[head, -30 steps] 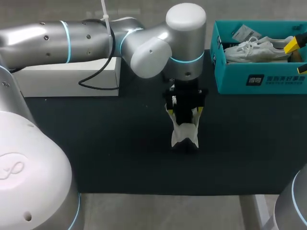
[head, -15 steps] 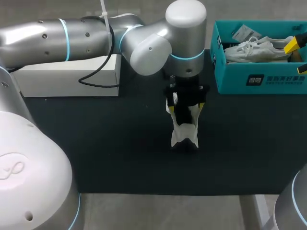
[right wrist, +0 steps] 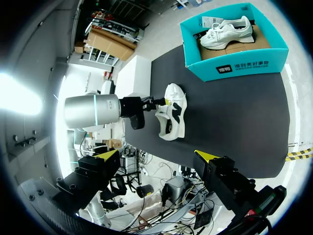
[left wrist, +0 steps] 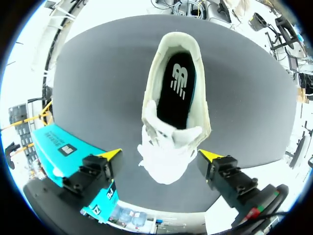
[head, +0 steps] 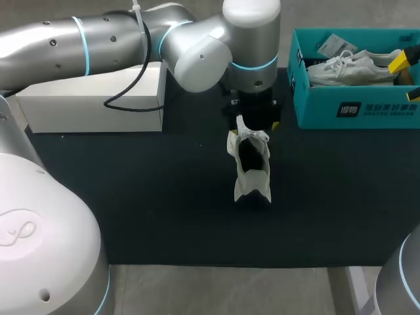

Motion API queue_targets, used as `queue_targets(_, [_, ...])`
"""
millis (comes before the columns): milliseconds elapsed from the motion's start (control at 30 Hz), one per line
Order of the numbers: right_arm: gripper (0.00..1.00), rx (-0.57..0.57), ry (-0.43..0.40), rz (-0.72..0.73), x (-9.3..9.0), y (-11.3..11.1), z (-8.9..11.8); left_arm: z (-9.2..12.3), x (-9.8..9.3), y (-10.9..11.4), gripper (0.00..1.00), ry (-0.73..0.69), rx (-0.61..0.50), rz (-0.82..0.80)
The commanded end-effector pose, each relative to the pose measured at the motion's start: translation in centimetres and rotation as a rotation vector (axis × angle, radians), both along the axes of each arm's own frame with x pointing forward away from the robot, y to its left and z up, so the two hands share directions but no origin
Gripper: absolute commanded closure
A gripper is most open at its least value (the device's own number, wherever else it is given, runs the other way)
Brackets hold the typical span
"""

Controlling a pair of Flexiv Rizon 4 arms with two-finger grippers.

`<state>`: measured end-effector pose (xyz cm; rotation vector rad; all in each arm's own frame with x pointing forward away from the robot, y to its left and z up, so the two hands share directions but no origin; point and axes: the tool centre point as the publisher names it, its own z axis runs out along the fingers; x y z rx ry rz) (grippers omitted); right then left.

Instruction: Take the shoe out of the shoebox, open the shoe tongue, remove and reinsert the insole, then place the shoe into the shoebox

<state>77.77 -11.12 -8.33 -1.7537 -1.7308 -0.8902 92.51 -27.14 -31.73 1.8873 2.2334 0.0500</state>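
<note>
White lace-up sneaker [head: 251,167] is standing on the black table mat [head: 131,197], mouth upward, exposing the black insole [left wrist: 178,93]. Left gripper [left wrist: 160,155] is hovering spread astride its laced end, gripping nothing. Right gripper [right wrist: 156,155] is waiting, spread, well apart. Teal cardboard shoebox [head: 357,108] is awaiting the return.

A black mat [head: 164,197] covers nearly the whole work surface in the head view, matte and flat, running from 9 o'clock across to 3 o'clock and lit softly and evenly; in the left wrist view the same mat [left wrist: 98,73] fills the middle of the scene, and in the right wrist view it [right wrist: 234,112] lies as a broad dark sheet. Along 6 o'clock of the head view a band of pale grey floor shows past the mat's near edge. A plain white box [head: 92,105], long and low, stands at 10 o'clock at the mat's far edge, seen too in the right wrist view [right wrist: 134,73]
</note>
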Motion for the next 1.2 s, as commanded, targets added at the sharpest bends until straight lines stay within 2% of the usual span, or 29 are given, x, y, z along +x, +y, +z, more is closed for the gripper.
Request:
queue_targets(33, [0.00,-0.002,0.002,0.001,0.1,0.0,0.0,1.8,0.5,0.4,0.73,-0.016,-0.011,0.018])
queue_targets(67, [0.00,-0.002,0.002,0.001,0.1,0.0,0.0,1.9,0.6,0.4,0.98,-0.015,-0.011,0.020])
queue_targets(100, [0.00,-0.002,0.002,0.001,0.1,0.0,0.0,2.2,0.7,0.4,1.00,-0.002,-0.005,0.039])
queue_targets(267, [0.00,-0.002,0.002,0.001,0.1,0.0,0.0,2.1,0.5,-0.1,1.00,0.033,-0.001,0.060])
queue_targets(567, [0.00,-0.002,0.002,0.001,0.1,0.0,0.0,-0.8,-0.6,-0.2,1.00,0.113,0.036,0.114])
queue_targets(667, [0.00,-0.002,0.002,0.001,0.1,0.0,0.0,-1.3,-1.3,0.0,1.00,0.174,0.033,0.157])
queue_targets(800, [0.00,-0.002,0.002,0.001,0.1,0.0,0.0,-1.7,-3.3,0.2,1.00,0.246,0.031,0.217])
queue_targets(967, [0.00,-0.002,0.002,0.001,0.1,0.0,0.0,-2.4,-4.4,0.5,1.00,0.246,0.046,0.250])
queue_targets(1067, [0.00,-0.002,0.002,0.001,0.1,0.0,0.0,-1.5,-4.9,0.5,1.00,0.222,0.061,0.350])
queue_targets(1133, [0.00,-0.002,0.002,0.001,0.1,0.0,0.0,-0.3,-5.3,0.4,1.00,0.200,0.070,0.547])
queue_targets(1200, [0.00,-0.002,0.002,0.001,0.1,0.0,0.0,0.7,-5.7,0.1,1.00,0.232,0.008,0.677])
